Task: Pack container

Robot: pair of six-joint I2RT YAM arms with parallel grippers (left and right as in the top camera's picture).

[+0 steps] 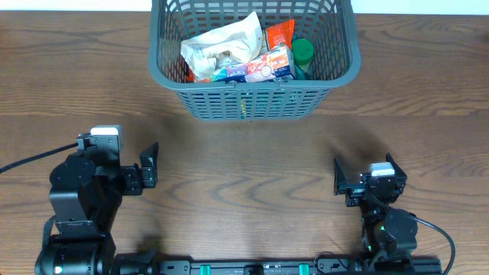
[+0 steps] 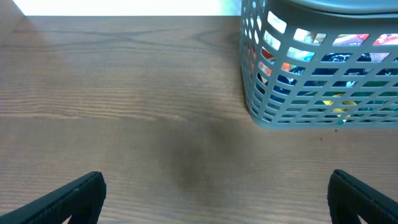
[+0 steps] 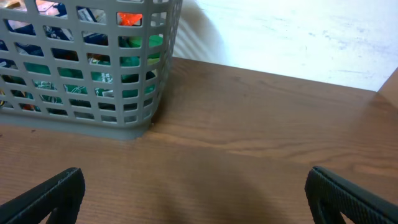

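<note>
Left gripper (image 1: pixel 150 164) and right gripper (image 1: pixel 339 177) both spread wide, empty, parked well above the table (image 1: pixel 244 168), seemingly because the container (image 1: pixel 252 103) already looks packed

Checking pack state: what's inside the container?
The container holds a crumpled white bag on top, an orange packet, a colourful wrapper and a green cap. Anything beneath them is covered.

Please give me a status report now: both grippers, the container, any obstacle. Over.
Left gripper jaws open, empty. Right gripper jaws open, empty. Container upright at far side, snack packets inside. Nothing in the way.
</note>
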